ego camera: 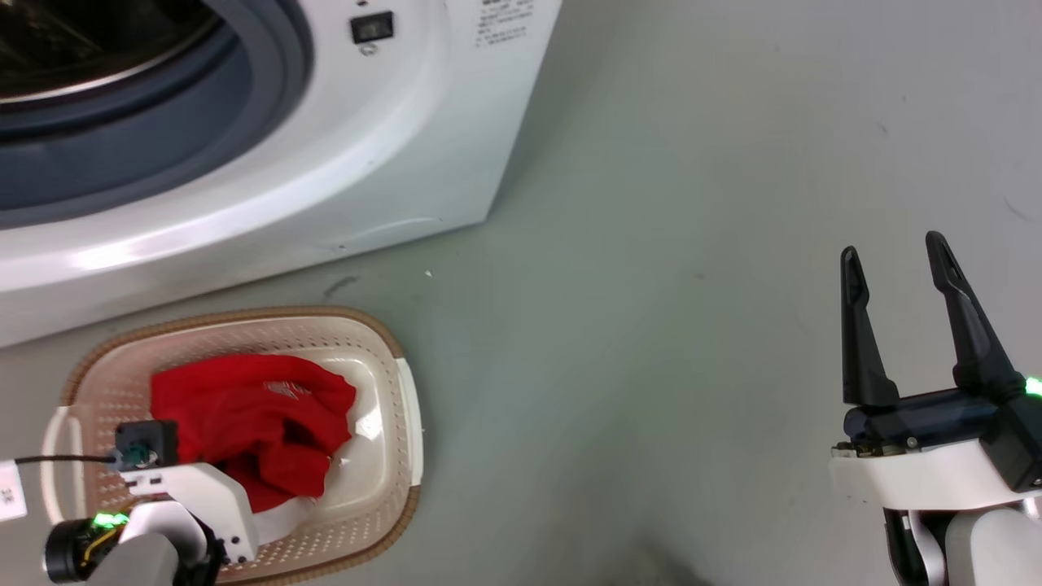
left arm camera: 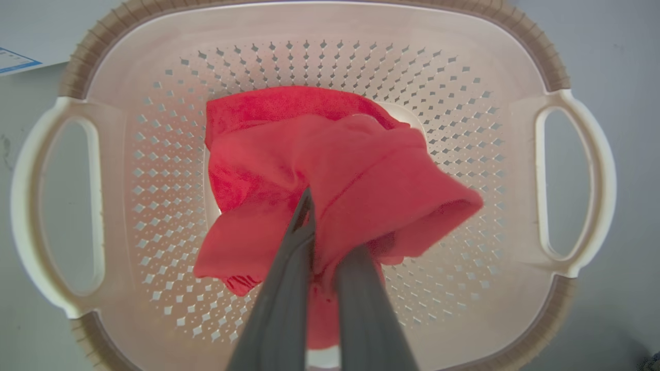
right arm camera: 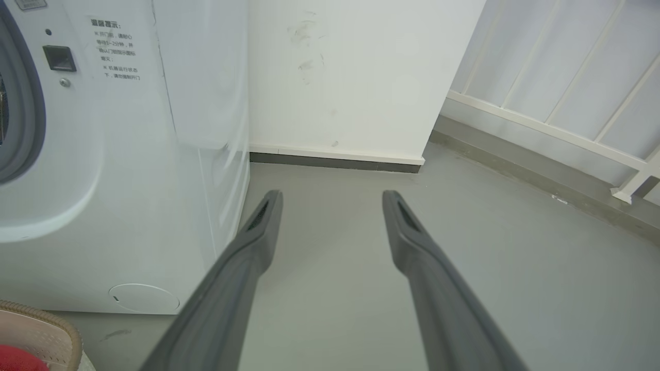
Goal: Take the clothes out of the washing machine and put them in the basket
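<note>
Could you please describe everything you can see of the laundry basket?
The basket is cream plastic, a rounded rectangle with a brown woven-looking rim, walls pierced by small diamond holes, and a loop handle at each short end. It stands upright on the grey floor, close in front of the washing machine without touching it. The red clothes sit bunched inside, with the left gripper shut on them from above.

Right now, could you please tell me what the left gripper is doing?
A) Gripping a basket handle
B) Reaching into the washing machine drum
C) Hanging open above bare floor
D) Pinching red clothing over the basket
D: in the left wrist view, the left gripper is shut on the red clothing above the basket.
</note>
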Controlling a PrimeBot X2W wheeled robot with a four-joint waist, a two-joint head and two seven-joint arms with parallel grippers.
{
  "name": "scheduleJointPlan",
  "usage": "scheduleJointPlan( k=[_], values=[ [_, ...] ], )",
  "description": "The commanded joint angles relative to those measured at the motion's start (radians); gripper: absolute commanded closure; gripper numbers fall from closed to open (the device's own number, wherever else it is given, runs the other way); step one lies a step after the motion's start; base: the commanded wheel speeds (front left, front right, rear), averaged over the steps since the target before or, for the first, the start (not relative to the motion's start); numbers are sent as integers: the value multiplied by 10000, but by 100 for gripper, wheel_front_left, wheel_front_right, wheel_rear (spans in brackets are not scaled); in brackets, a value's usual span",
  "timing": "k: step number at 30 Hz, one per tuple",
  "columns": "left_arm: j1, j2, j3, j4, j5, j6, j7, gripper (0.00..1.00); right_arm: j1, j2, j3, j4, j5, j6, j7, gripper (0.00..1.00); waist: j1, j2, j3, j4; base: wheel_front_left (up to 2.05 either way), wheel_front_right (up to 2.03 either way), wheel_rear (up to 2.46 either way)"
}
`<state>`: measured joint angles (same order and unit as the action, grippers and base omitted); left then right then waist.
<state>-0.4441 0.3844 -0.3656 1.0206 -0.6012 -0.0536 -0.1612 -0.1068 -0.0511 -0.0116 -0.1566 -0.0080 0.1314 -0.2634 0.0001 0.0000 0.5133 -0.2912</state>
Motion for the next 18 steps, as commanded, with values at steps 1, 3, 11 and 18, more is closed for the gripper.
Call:
scheduleJointPlan(
  k=[1, 3, 11, 18],
  values=[
    [-127, 85, 23, 88, 39, -18, -56, 100, -134, 16, 25, -43, 13, -14, -20, 0, -1, 0, 431, -333, 0, 0, 0],
    [-403, 98, 50, 437, 14, -58, -188, 100, -153, 16, 59, -55, 82, -14, -20, 0, -1, 0, 664, -435, 0, 0, 0],
    [-1388, 145, 234, 1743, -82, 68, -807, 100, -369, 14, 333, -94, 463, -14, -20, 0, -1, 0, 1431, -805, 0, 0, 0],
    [-1394, 64, 256, 2160, -124, 39, -960, 0, -432, 14, 258, 71, 496, -14, -20, 0, -1, 0, 1257, -752, 0, 0, 0]
  ],
)
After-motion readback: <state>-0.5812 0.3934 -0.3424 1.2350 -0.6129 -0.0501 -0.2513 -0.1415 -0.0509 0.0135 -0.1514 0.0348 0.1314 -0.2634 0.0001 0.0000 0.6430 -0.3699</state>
